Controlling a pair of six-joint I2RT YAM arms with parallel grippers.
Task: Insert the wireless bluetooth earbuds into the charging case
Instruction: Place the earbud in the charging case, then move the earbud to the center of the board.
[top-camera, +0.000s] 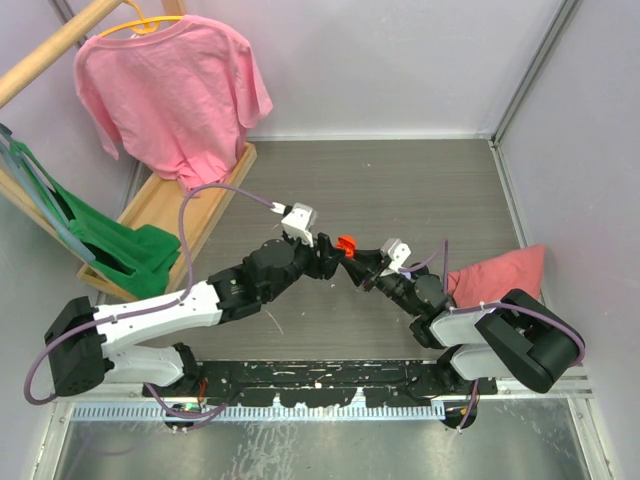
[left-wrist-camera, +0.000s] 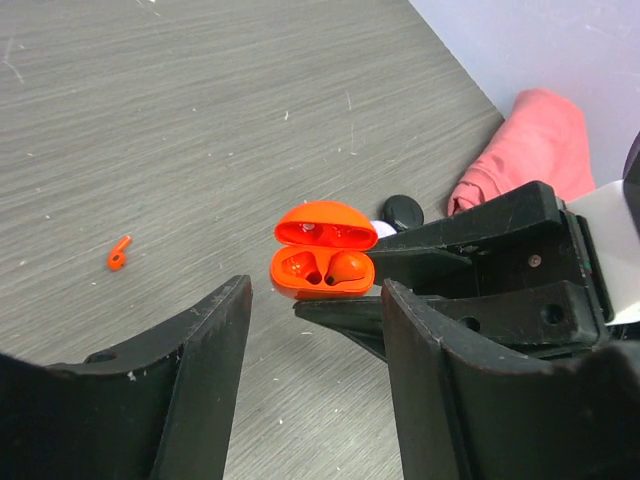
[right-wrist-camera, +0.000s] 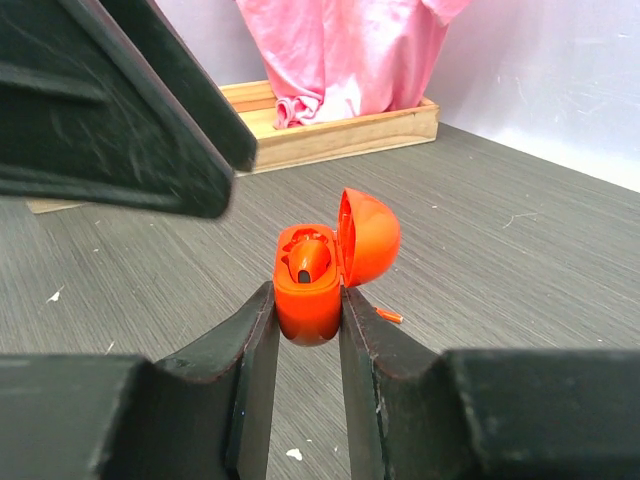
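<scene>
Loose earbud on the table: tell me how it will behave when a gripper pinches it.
The earbud is tiny and lies flat on the smooth table, so it probably weighs little and may skid when nudged. Its curved, hooked shape could twist out of a pinch. It looks rigid, not floppy.

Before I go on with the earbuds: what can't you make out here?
Top view: case slots, too small to see.
Right wrist: far slot, hidden behind the near one.
Left wrist: black disc, partly behind right gripper.
Top view: loose earbud, too small to find.
</scene>
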